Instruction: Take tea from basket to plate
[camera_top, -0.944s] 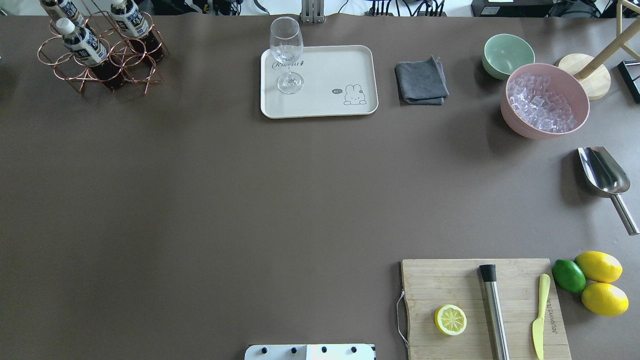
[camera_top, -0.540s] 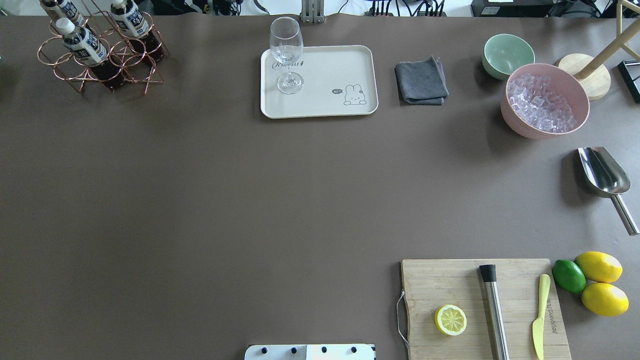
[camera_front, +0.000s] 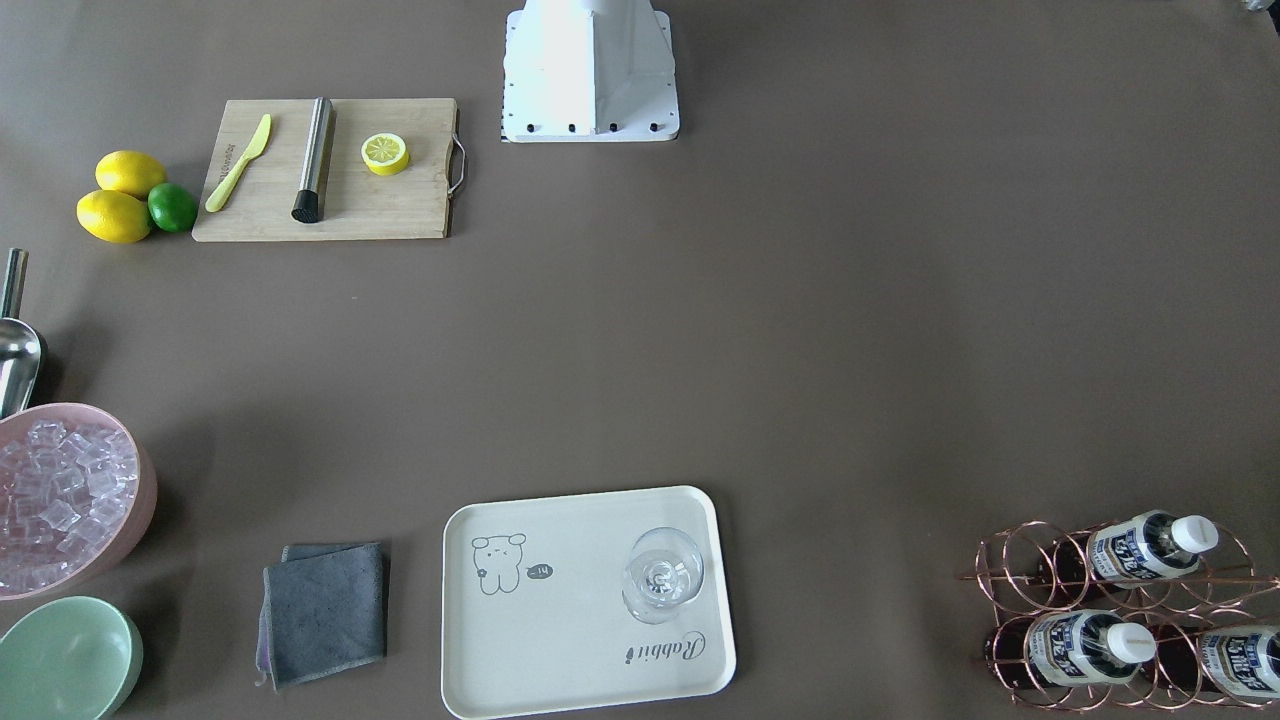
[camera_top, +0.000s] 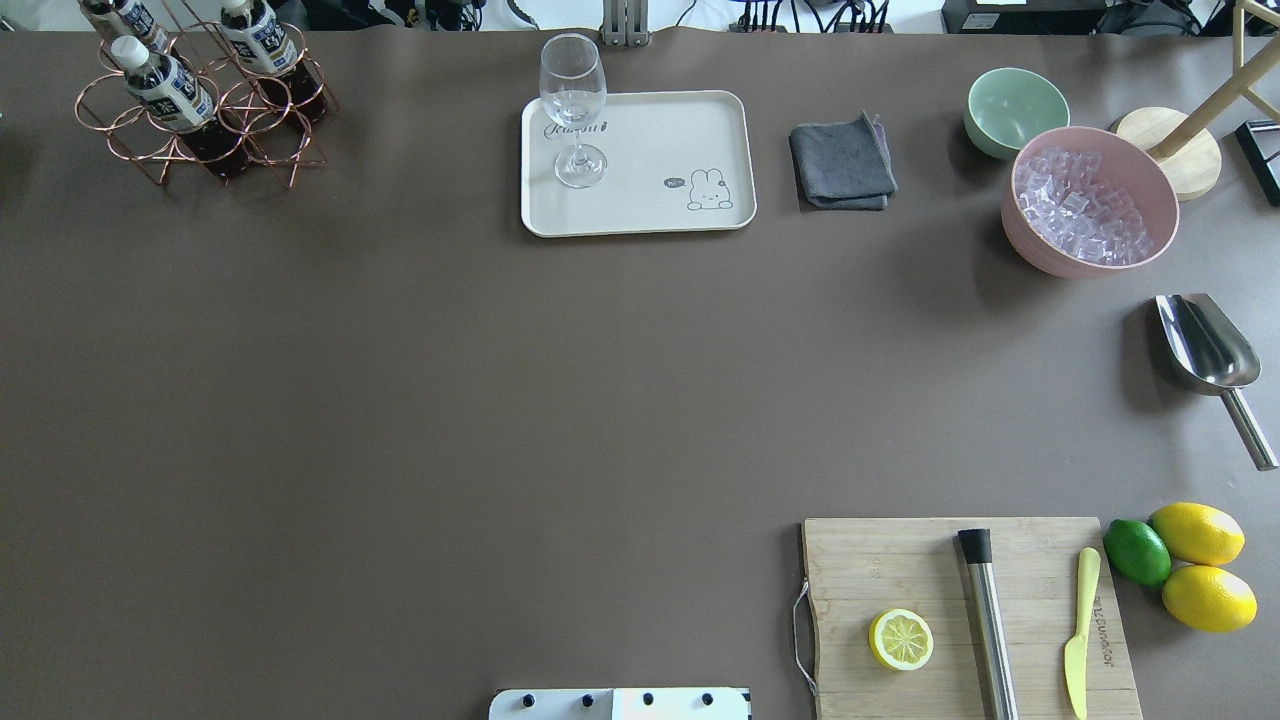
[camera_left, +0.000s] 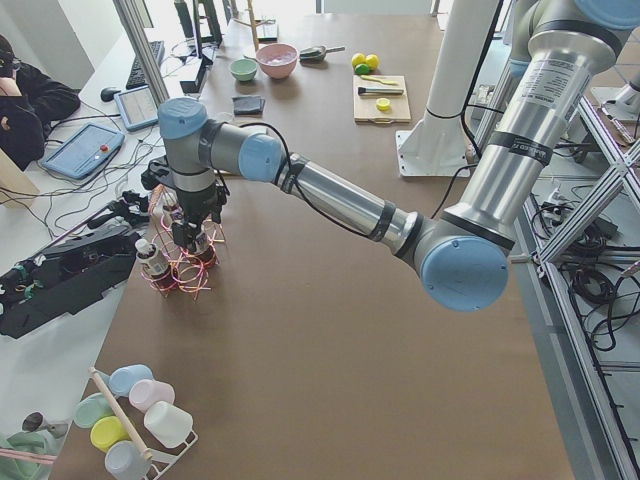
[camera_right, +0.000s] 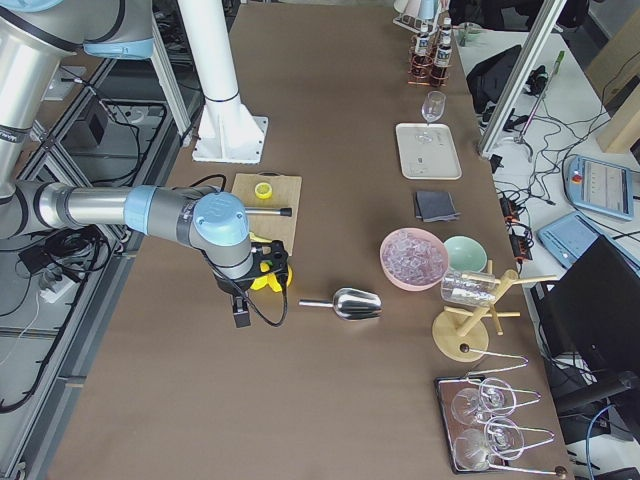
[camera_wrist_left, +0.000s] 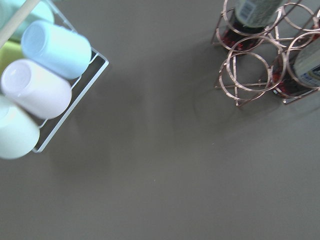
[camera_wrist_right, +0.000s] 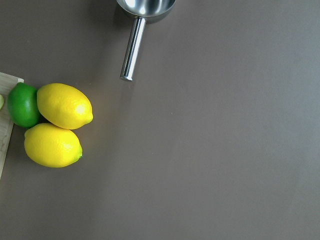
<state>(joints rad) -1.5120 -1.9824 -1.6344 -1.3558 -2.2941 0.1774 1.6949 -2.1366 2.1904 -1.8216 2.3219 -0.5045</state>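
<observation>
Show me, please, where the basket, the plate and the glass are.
basket (camera_top: 250, 128): overhead view, on its front wire rings.
plate (camera_top: 650, 150): overhead view, on its bare middle.
glass (camera_top: 573, 85): overhead view, on its bowl.

Overhead and front views face each other, sharing the plate (camera_top: 650, 140)

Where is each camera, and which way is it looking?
Front: across the table, facing the robot's base; no arms.
Overhead: behind the robot, looking down; base edge only.
Left side: table's end; left arm at the basket.
Right side: opposite end; right arm by the lemons.
Left wrist: looks down on basket and cups.
Right wrist: looks down on lemons and scoop.
Front and overhead share the plate.
</observation>
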